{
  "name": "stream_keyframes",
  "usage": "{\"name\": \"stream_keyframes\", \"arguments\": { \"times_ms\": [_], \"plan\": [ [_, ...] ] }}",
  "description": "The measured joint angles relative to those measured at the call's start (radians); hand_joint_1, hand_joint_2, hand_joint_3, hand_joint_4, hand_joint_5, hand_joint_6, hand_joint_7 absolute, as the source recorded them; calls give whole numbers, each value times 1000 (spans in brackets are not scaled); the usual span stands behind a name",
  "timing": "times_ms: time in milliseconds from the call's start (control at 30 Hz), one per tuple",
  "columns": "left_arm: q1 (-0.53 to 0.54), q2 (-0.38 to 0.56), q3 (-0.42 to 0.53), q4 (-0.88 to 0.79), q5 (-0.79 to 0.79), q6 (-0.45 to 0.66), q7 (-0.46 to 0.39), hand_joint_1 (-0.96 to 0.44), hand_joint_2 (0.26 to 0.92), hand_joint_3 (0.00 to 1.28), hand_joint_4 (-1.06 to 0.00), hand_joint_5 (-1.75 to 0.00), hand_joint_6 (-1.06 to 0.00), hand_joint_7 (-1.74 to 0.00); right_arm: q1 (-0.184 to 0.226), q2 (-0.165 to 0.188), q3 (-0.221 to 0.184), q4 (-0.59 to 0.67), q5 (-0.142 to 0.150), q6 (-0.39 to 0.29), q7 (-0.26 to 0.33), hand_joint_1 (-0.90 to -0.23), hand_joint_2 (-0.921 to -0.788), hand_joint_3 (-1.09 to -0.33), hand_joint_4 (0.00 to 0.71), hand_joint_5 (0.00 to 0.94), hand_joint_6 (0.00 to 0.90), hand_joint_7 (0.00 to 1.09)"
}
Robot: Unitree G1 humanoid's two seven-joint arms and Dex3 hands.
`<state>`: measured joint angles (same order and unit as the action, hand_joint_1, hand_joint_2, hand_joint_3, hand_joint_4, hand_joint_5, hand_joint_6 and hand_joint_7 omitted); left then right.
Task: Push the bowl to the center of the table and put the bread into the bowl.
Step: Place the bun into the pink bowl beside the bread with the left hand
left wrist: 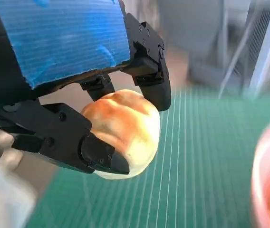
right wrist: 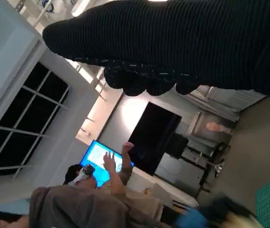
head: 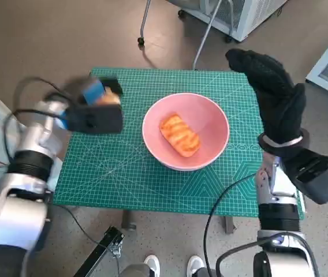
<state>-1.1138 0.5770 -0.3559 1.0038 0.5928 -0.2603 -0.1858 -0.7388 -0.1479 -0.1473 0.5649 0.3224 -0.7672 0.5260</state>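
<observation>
A pink bowl (head: pixel 210 124) sits near the middle of the green mat, with a ridged orange-brown bread (head: pixel 180 135) lying inside it. My left hand (head: pixel 94 109) hovers over the mat's far left part and grips a pale round bread roll (left wrist: pixel 125 130) between its black fingers (left wrist: pixel 99 154). The bowl's pink rim (left wrist: pixel 268 166) shows blurred beside that hand. My right hand (head: pixel 274 95), in the black glove (right wrist: pixel 197 42), is raised by the bowl's right side with fingers spread, holding nothing.
The green cutting mat (head: pixel 118 173) covers the small table. A white appliance (head: pixel 250 14) and metal chair legs (head: pixel 204 37) stand beyond the far edge. Shoes (head: pixel 172 265) show below the near edge. A seated person (right wrist: pixel 92 190) with a screen appears in the right wrist view.
</observation>
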Motion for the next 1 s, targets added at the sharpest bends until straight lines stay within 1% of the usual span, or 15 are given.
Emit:
{"name": "stream_keyframes", "arguments": {
  "times_ms": [133, 267, 400, 533, 633, 733, 800, 833, 867, 900, 933, 967, 1000],
  "plan": [
    [6, 18, 48, -148, -15, 9, 10, 0, 920, 101, -655, -1152, -586, -1258, 0, 0, 1, 0, -3, 0, 0, -685, -921, -741, 300, 0, -1, 888],
    [30, 14, 85, -308, -26, 23, 17, 1, 920, 95, -661, -1151, -594, -1245, 0, 0, 3, 0, -3, 0, 0, -686, -921, -741, 300, 0, -1, 880],
    [71, -7, 101, -464, -49, 26, 16, 1, 920, 85, -660, -1206, -620, -1165, 0, 0, 4, 0, -3, 1, 0, -687, -921, -742, 299, 0, -1, 871],
    [124, -55, 95, -598, -98, -3, -17, 0, 920, 98, -631, -1260, -621, -1141, 0, 1, 6, 4, -2, 5, 8, -688, -921, -741, 299, 0, -1, 858],
    [149, -97, 68, -632, -128, -49, -59, 0, 920, 116, -612, -1298, -599, -1147, -1, 5, 9, 8, -3, 6, 14, -688, -921, -742, 299, 0, -1, 854],
    [166, -125, 41, -632, -138, -91, -97, 0, 921, 128, -600, -1337, -589, -1133, -2, 9, 10, 11, -2, 6, 18, -688, -921, -741, 299, 0, -1, 851],
    [175, -142, 23, -622, -144, -113, -128, 0, 921, 166, -561, -1360, -539, -1201, -2, 8, 8, 13, -1, 6, 20, -685, -921, -741, 299, 0, -1, 845],
    [179, -151, 16, -615, -149, -117, -145, 0, 921, 204, -512, -1385, -499, -1265, -2, 8, 7, 14, -1, 6, 21, -684, -921, -741, 299, 0, -1, 844],
    [182, -159, 8, -609, -155, -116, -163, 0, 921, 268, -431, -1431, -432, -1367, -2, 7, 6, 15, 0, 6, 22, -684, -921, -741, 300, 0, -1, 842],
    [186, -167, 2, -603, -160, -109, -187, -11, 890, 289, -311, -1107, -314, -1141, -2, 7, 6, 16, 2, 6, 23, -683, -921, -741, 300, 0, -1, 840],
    [189, -174, -4, -600, -162, -94, -211, -14, 883, 285, -293, -946, -289, -1030, -2, 7, 5, 16, 4, 6, 24, -682, -921, -741, 300, 0, -1, 839],
    [192, -181, -13, -598, -162, -69, -241, -19, 875, 254, -281, -662, -259, -843, -2, 7, 5, 16, 6, 6, 25, -682, -921, -741, 300, 0, -1, 838],
    [193, -185, -21, -596, -161, -42, -266, -23, 870, 217, -278, -449, -244, -705, -2, 7, 4, 16, 7, 6, 25, -683, -921, -740, 299, 0, -1, 838]
  ]
}}
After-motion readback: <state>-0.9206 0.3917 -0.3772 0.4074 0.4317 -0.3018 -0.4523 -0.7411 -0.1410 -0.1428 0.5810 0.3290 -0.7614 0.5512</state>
